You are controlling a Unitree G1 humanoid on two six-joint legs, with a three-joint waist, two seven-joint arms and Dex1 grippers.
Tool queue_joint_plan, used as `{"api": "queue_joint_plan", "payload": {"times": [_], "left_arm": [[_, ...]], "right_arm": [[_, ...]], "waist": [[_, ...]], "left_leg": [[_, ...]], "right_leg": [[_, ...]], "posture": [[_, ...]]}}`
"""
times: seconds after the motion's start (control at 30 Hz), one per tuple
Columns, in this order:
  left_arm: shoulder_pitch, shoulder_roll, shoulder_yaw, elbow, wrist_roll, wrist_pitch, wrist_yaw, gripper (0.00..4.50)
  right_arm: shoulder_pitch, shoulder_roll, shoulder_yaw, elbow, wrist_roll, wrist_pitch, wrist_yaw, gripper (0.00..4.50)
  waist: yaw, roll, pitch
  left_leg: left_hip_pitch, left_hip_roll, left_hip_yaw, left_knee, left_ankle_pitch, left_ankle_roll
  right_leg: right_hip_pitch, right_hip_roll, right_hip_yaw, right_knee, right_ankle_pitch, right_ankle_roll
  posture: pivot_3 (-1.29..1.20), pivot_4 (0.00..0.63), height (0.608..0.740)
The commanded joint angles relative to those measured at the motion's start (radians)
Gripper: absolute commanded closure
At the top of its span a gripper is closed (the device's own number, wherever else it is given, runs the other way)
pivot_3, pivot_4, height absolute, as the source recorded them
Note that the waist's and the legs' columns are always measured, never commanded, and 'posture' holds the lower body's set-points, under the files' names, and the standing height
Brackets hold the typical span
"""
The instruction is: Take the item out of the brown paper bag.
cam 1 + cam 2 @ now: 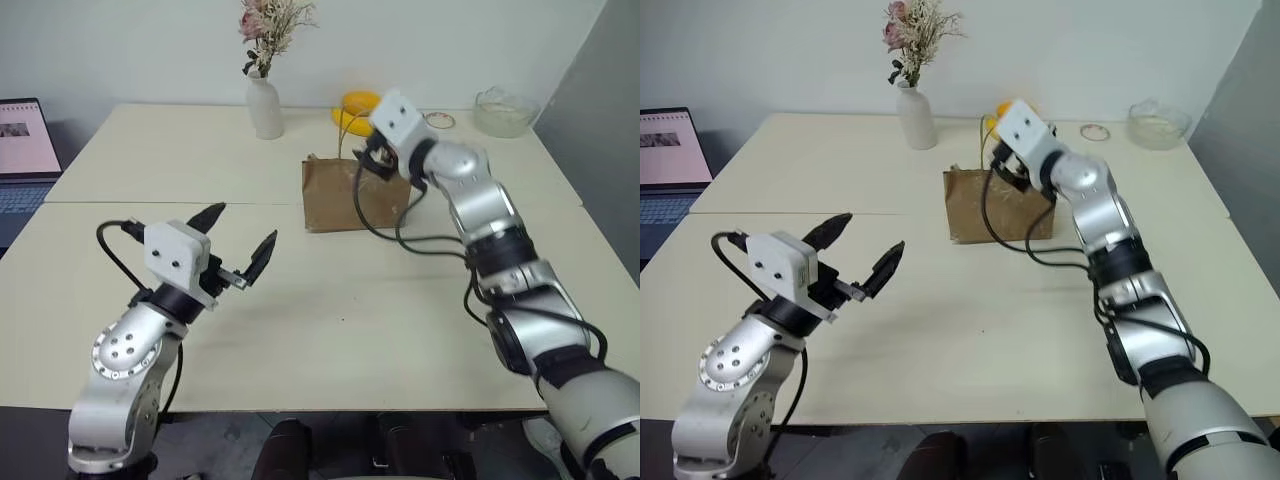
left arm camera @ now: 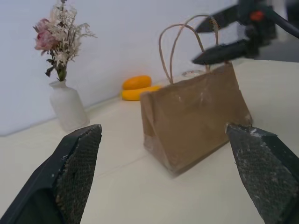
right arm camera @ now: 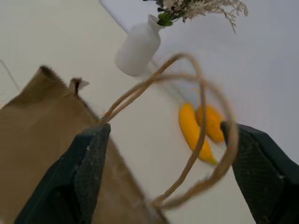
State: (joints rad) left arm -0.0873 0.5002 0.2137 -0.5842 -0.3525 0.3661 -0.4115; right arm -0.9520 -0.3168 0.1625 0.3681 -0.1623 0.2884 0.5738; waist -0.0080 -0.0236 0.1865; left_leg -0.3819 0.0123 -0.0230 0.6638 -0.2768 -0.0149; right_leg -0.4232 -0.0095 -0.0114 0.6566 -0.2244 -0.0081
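The brown paper bag [image 1: 345,195] stands upright near the table's middle, its two cord handles [image 3: 196,93] rising from the top. My right gripper [image 1: 372,160] hovers at the bag's top edge, open, and the handles pass loosely between its fingers without being gripped. The left wrist view shows the same spread fingers [image 2: 219,46] beside the handles above the bag [image 2: 196,116]. My left gripper [image 1: 242,232] is open and holds nothing, well short of the bag on its near left. The item is hidden.
A white vase [image 1: 265,105] with dried flowers stands behind the bag to the left. A banana and an orange fruit [image 1: 355,105] lie behind it, a glass bowl [image 1: 505,110] sits at the far right, and a laptop [image 1: 20,150] stands off the table's left edge.
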Motion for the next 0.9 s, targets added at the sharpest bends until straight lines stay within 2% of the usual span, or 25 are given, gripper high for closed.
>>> {"api": "queue_joint_plan", "payload": {"times": [0.03, 0.1, 0.13, 0.2, 0.3, 0.37, 0.47, 0.57, 0.67, 0.77, 0.9], "left_arm": [[-0.095, 0.026, 0.008, 0.048, -0.024, 0.027, -0.02, 0.04], [-0.171, 0.047, -0.013, 0.116, -0.022, 0.04, -0.053, 0.04], [-0.217, 0.061, -0.03, 0.163, -0.013, 0.038, -0.076, 0.33], [-0.302, 0.078, -0.052, 0.26, -0.003, 0.019, -0.121, 0.63], [-0.525, 0.084, -0.119, 0.557, 0.072, -0.063, -0.178, 1.5], [-0.636, 0.073, -0.147, 0.739, 0.118, -0.13, -0.194, 2.08], [-0.871, 0.019, -0.213, 1.174, 0.233, -0.313, -0.185, 3.01], [-1.079, -0.047, -0.241, 1.547, 0.295, -0.422, -0.185, 3.01], [-1.202, -0.084, -0.256, 1.763, 0.349, -0.468, -0.182, 3.01], [-1.266, -0.116, -0.269, 1.87, 0.399, -0.484, -0.182, 3.01], [-1.283, -0.137, -0.286, 1.906, 0.451, -0.517, -0.22, 3.01]], "right_arm": [[0.12, -0.029, -0.057, -0.277, 0.048, 0.081, 0.0, 0.76], [0.242, -0.019, -0.101, -0.421, 0.096, 0.111, -0.022, 0.76], [0.311, -0.009, -0.123, -0.501, 0.121, 0.124, -0.034, 0.74], [0.423, 0.02, -0.15, -0.63, 0.16, 0.138, -0.061, 0.74], [0.594, 0.046, -0.144, -0.801, 0.2, 0.157, -0.073, 0.74], [0.65, 0.057, -0.138, -0.861, 0.201, 0.162, -0.096, 0.74], [0.717, 0.056, -0.141, -0.933, 0.21, 0.17, -0.119, 0.74], [0.766, 0.047, -0.147, -0.998, 0.23, 0.175, -0.119, 0.74], [0.807, 0.043, -0.148, -1.052, 0.25, 0.187, -0.13, 0.74], [0.848, 0.037, -0.147, -1.093, 0.261, 0.206, -0.14, 0.74], [0.874, 0.024, -0.146, -1.115, 0.27, 0.223, -0.152, 0.74]], "waist": [[0.002, 0.0, 0.0], [0.002, 0.0, 0.0], [0.002, 0.0, 0.0], [0.003, 0.0, 0.0], [0.009, 0.0, 0.0], [0.006, 0.0, 0.0], [0.003, -0.001, 0.0], [0.005, -0.001, 0.0], [0.001, -0.001, 0.0], [-0.001, -0.001, 0.0], [-0.002, -0.001, 0.0]], "left_leg": [[0.0, 0.0, 0.0, 0.0, 0.0, 0.0], [0.0, 0.0, 0.001, 0.0, 0.0, 0.0], [0.0, 0.0, 0.0, 0.0, 0.0, 0.0], [0.001, 0.001, -0.001, 0.0, 0.0, 0.0], [0.002, 0.001, -0.001, 0.0, 0.0, 0.0], [0.001, 0.0, 0.0, 0.001, 0.0, 0.0], [0.003, -0.002, 0.002, 0.002, 0.0, 0.0], [0.001, -0.004, 0.003, 0.002, 0.0, 0.0], [-0.002, -0.004, 0.006, 0.0, 0.0, 0.0], [-0.004, -0.003, 0.007, 0.0, 0.0, 0.0], [-0.004, -0.002, 0.007, -0.001, 0.0, 0.0]], "right_leg": [[0.0, 0.0, 0.0, 0.0, 0.0, 0.0], [0.0, 0.0, 0.001, 0.0, -0.001, 0.002], [0.0, 0.0, 0.0, 0.0, -0.001, 0.002], [0.0, 0.001, -0.001, 0.0, -0.001, 0.002], [0.0, 0.006, -0.001, 0.001, -0.002, 0.003], [0.001, 0.008, -0.003, 0.001, -0.002, 0.003], [0.001, 0.007, -0.001, 0.002, -0.001, 0.004], [0.001, 0.007, -0.002, -0.001, 0.0, 0.005], [0.001, 0.008, -0.003, -0.007, 0.0, 0.005], [-0.001, 0.008, -0.002, -0.009, 0.0, 0.006], [-0.001, 0.008, -0.001, -0.009, -0.001, 0.007]], "posture": [[0.0, 0.15, 0.74], [0.0, 0.15, 0.74], [0.0, 0.15, 0.74], [0.0, 0.15, 0.74], [0.0, 0.15, 0.74], [0.0, 0.15, 0.74], [0.0, 0.15, 0.74], [0.0, 0.15, 0.74], [0.0, 0.15, 0.74], [0.0, 0.15, 0.74], [0.0, 0.15, 0.74]]}}
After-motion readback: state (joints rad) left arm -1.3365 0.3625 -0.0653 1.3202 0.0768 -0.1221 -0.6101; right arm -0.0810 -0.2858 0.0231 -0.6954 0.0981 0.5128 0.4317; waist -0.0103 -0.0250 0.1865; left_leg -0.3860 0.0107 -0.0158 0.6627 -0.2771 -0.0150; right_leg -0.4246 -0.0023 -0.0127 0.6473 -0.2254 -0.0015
